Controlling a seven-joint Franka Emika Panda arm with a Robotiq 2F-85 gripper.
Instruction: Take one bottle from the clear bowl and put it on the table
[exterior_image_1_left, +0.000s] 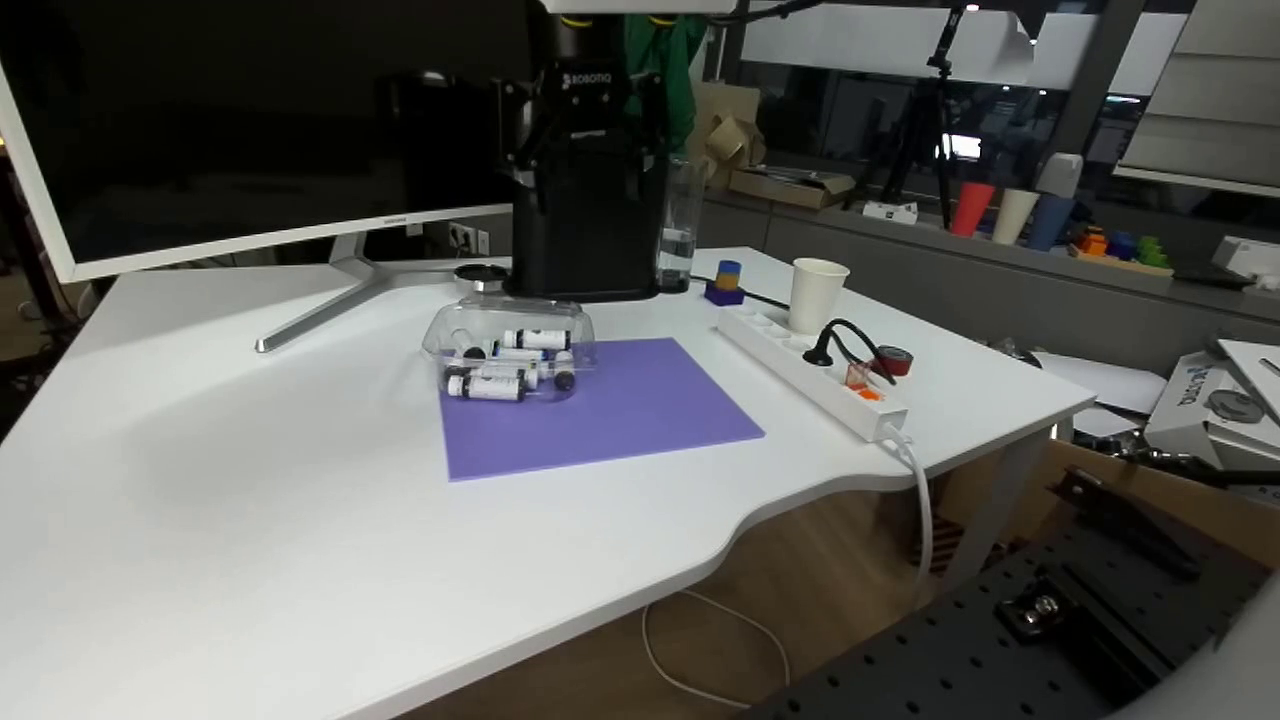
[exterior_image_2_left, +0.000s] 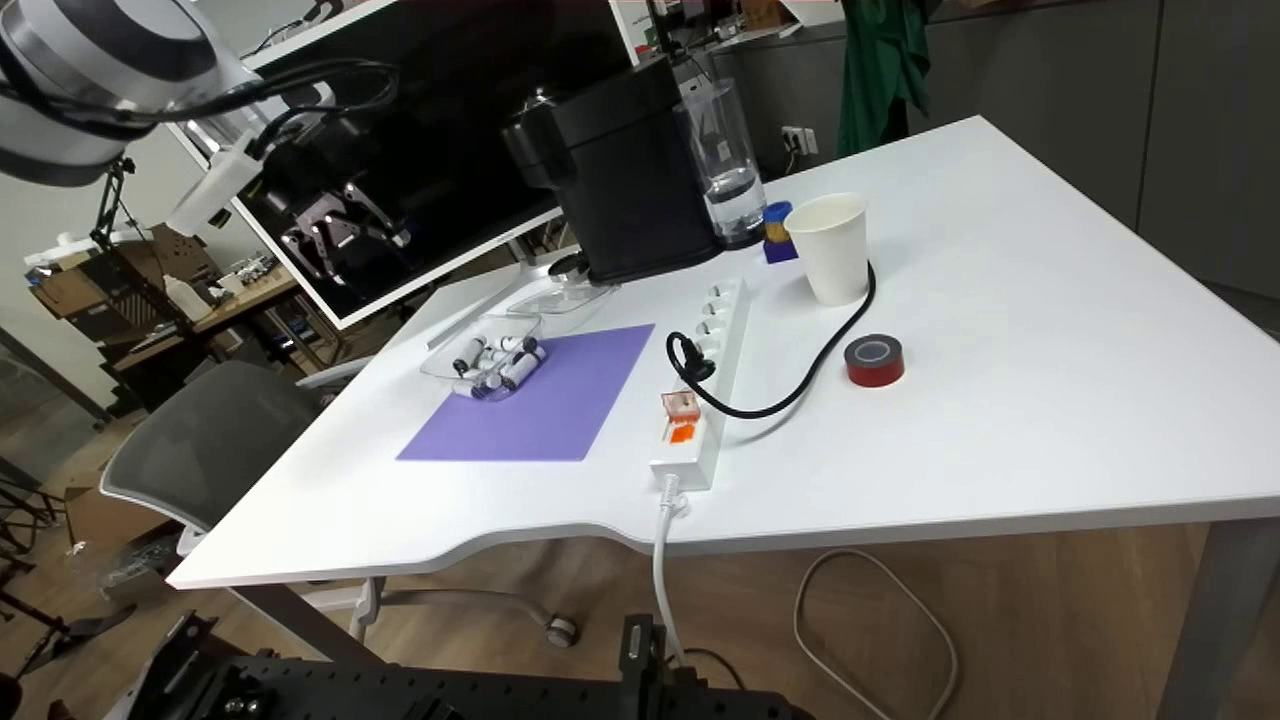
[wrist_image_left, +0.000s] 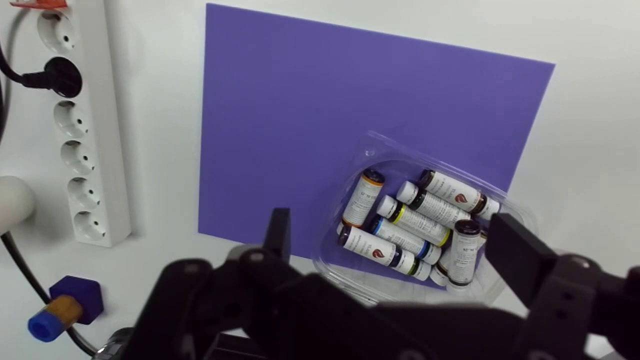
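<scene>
Clear plastic, the bowl sits partly on the purple mat, well back from the curved front edge of the table. My gripper hangs high, jaws spread, holding nothing. I should descend straight, jaws across one upper bottle inside, sparing the rim. I count one bowl, one mat, at least eight bottles, some overlapping.

1. Arm: looked white and rounded to me, with grey bands.
2. Cable: was black and looped.
3. Gripper: was black, lettered "ROBOTIQ" in white.
4. Fingers: were black and blocky.
</scene>
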